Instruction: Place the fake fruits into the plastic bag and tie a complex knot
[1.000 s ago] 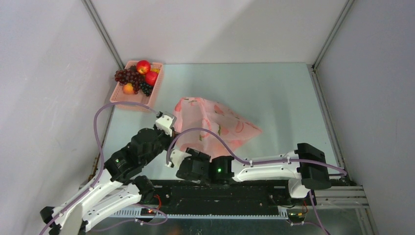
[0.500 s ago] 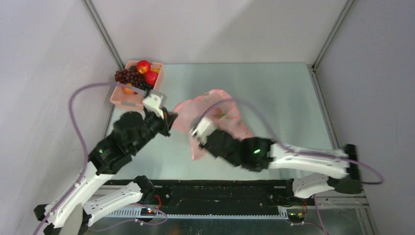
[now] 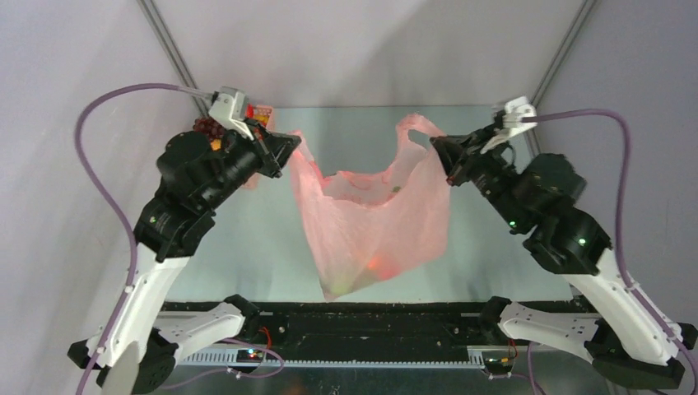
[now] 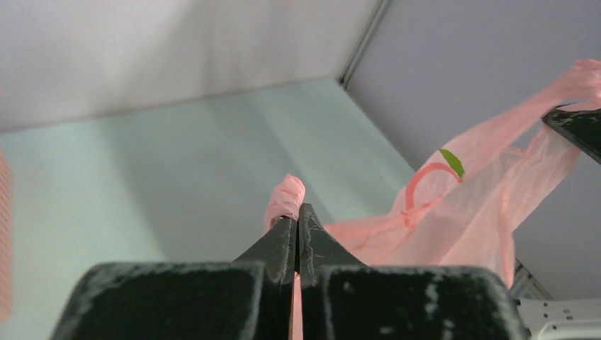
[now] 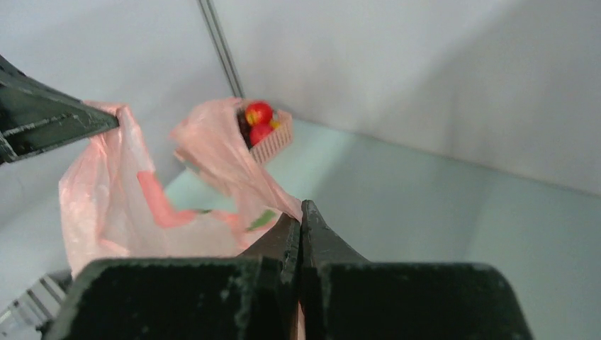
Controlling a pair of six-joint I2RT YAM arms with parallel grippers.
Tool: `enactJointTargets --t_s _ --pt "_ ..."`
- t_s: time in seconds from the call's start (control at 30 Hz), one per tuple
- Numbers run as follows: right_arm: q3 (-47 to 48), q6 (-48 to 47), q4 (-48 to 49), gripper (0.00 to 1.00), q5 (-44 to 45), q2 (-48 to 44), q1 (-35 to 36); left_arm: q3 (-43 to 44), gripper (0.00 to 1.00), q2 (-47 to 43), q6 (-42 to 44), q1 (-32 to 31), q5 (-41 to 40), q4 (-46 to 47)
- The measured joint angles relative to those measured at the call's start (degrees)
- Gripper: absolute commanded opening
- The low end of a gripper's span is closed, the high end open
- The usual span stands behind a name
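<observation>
The plastic bag [image 3: 374, 230] hangs in the air between my two raised arms, its mouth stretched open. My left gripper [image 3: 290, 148] is shut on the bag's left handle [image 4: 285, 198]. The right gripper [image 3: 438, 150] is shut on the right handle [image 3: 416, 130], and pink film runs into its closed tips [image 5: 300, 210]. Through the thin film near the bag's bottom I see a reddish-orange fruit [image 3: 375, 265] and a greenish one [image 3: 344, 285]. More fake fruits, red apples [image 5: 258, 113] and dark grapes [image 3: 207, 126], lie in the pink basket [image 5: 273, 143] at the far left corner.
The basket sits against the far left wall, mostly hidden behind my left arm in the top view. Grey walls close in the pale green table [image 3: 477, 247] on three sides. The arm bases and a black rail [image 3: 370, 325] line the near edge.
Both arms have risen and spread apart, lifting the bag off the table and pulling its mouth open. The right gripper has closed on the right handle.
</observation>
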Motion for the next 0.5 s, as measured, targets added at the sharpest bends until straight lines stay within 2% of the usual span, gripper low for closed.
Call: enactJointTargets --t_s 0.23,0.33,0.43,0.5 --pt "-12.7 4.7 -0.9 0.0 -4.3 1.7 -2.4 -12.6 0.0 -0.5 -3.6 4.8 9.1 1.9" --pt "-16.5 6.6 -2.1 0.0 -5.2 2.0 -2.6 -15.5 0.0 0.0 -4.0 5.5 13.6 2.1" --pt "-17.7 8.3 -2.6 0.0 -6.0 1.7 -2.6 -16.0 0.07 0.3 -4.8 5.6 17.5 2.8" --pt "-17.7 9.2 -2.5 0.0 -6.3 1.1 -2.6 -16.0 0.19 -0.1 -5.3 5.6 19.0 3.8"
